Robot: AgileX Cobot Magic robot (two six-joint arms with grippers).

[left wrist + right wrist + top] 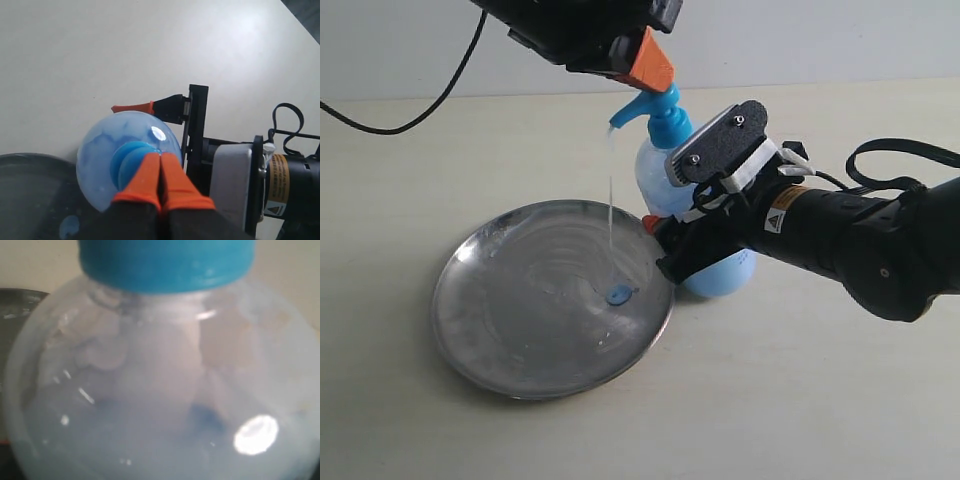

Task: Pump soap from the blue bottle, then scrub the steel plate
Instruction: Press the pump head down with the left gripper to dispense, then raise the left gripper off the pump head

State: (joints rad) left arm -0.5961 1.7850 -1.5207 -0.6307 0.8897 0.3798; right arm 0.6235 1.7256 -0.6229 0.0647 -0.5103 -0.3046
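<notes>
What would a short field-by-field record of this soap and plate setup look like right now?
left hand: shut, tips pressing on the pump head
right hand: clasping the blue bottle from both sides
blue bottle: upright, just beside the steel plate
soap: thin stream falling from the nozzle to a blue blob on the plate
scrubbing: not yet begun

Blue bottle (pixel 160 390) fills nearly the whole view, very close, soft focus. Bright blue collar (pixel 165 262) on its neck. Translucent body, pale blue liquid (pixel 150 445) inside, one bright glare spot. Dark steel plate (pixel 20 302) rim just beside the bottle, pale table (pixel 35 262) behind.
</notes>
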